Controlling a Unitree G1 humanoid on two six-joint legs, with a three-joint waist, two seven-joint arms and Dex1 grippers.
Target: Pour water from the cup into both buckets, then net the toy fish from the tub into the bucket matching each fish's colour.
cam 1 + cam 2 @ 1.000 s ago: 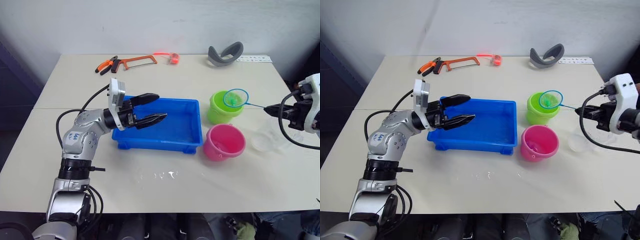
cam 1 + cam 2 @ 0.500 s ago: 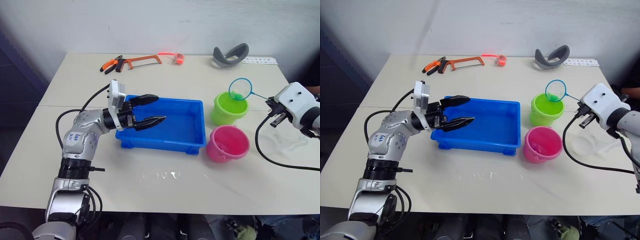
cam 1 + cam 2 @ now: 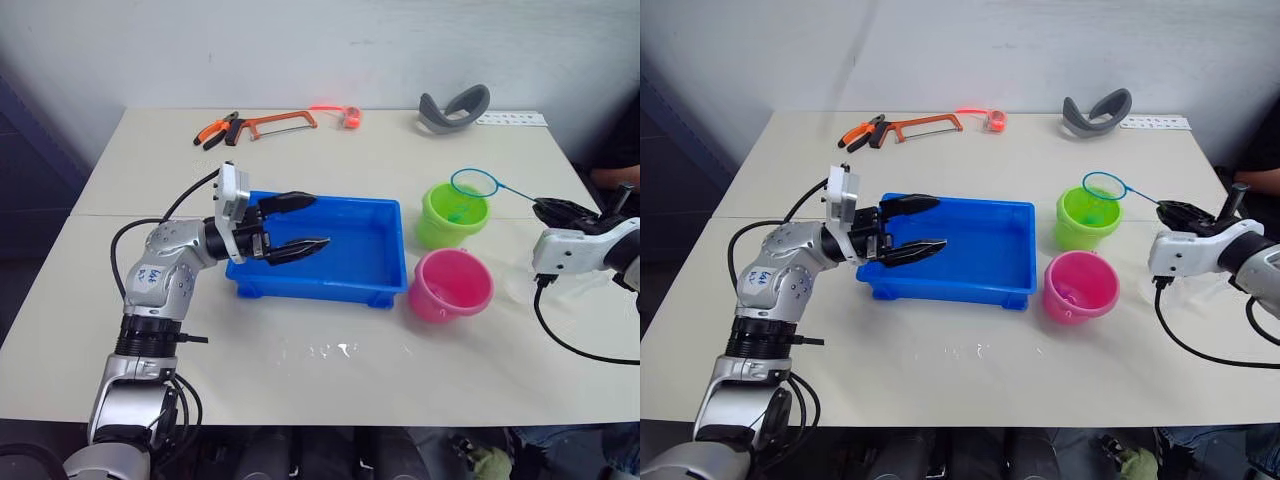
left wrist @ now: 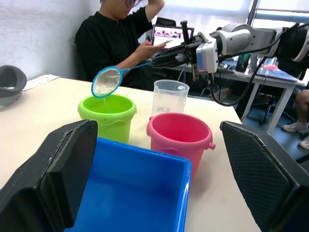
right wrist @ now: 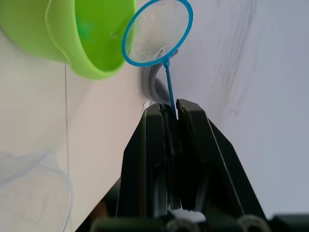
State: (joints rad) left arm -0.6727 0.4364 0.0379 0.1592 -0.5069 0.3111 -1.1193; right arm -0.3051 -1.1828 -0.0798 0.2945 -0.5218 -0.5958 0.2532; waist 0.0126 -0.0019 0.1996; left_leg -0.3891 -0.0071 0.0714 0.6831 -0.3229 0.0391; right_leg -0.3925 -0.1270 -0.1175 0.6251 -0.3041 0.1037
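Dropped since a moment ago, right claw (image 3: 1188, 212) clamped on net (image 3: 473, 183), hoop now over green bucket (image 3: 451, 215) at 2 to 3 o'clock from tub (image 3: 330, 250); left claw (image 3: 300, 222) wide over tub; best tipped fully before returning.

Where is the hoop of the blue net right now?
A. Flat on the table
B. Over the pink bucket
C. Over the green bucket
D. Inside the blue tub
C: the net's hoop hangs over the green bucket's mouth, its handle pinched in the right tool.
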